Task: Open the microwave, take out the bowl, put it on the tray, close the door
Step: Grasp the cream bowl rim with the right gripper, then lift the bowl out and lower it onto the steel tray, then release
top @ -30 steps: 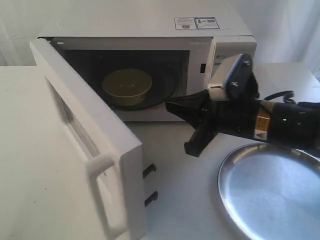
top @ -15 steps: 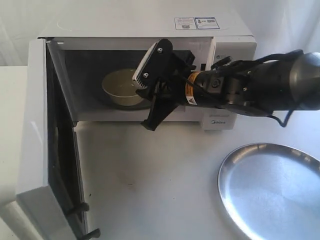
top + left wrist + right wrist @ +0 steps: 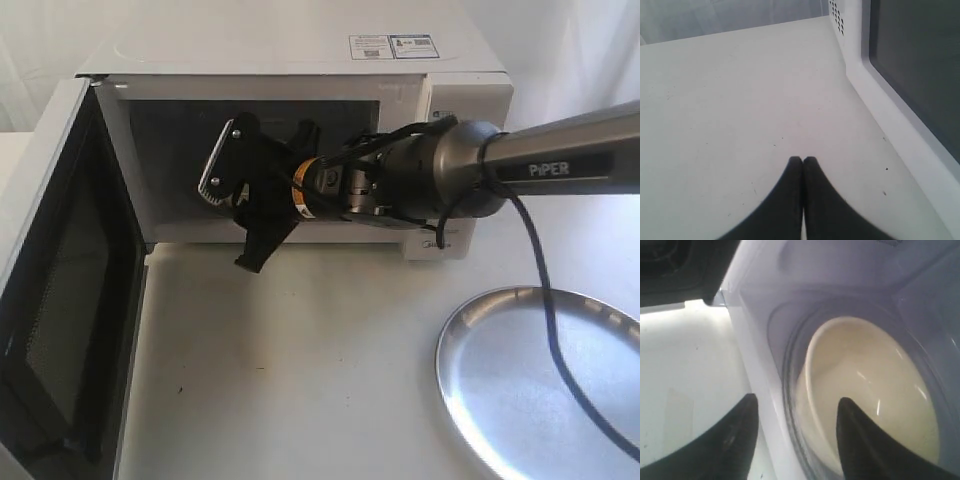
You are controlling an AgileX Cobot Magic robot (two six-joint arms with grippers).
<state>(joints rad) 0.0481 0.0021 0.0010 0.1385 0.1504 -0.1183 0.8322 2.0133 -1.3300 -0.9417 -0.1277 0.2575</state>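
At the far left the door (image 3: pixel 60 300) stands wide open, its dark window facing the table (image 3: pixel 300 370). Just beside it, in the left wrist view, the left gripper (image 3: pixel 803 161) hangs over bare table with its two black fingertips pressed together and nothing between them. Next comes the microwave (image 3: pixel 300 50), and the right arm reaches across the middle into its open front. From outside the arm hides the bowl. The right wrist view shows the bowl (image 3: pixel 875 385) sitting upright on the glass plate (image 3: pixel 787 355) inside the microwave. The right gripper (image 3: pixel 796 400) has its jaws spread apart and holds nothing. One finger (image 3: pixel 735 440) lies outside the bowl, over the front sill of the microwave, and the other finger (image 3: pixel 865 450) lies over the bowl's hollow. The near wall of the bowl is therefore between them. Whether either finger touches the bowl cannot be told. At the far right, well apart from the microwave, the tray (image 3: pixel 540 380) lies flat on the table.
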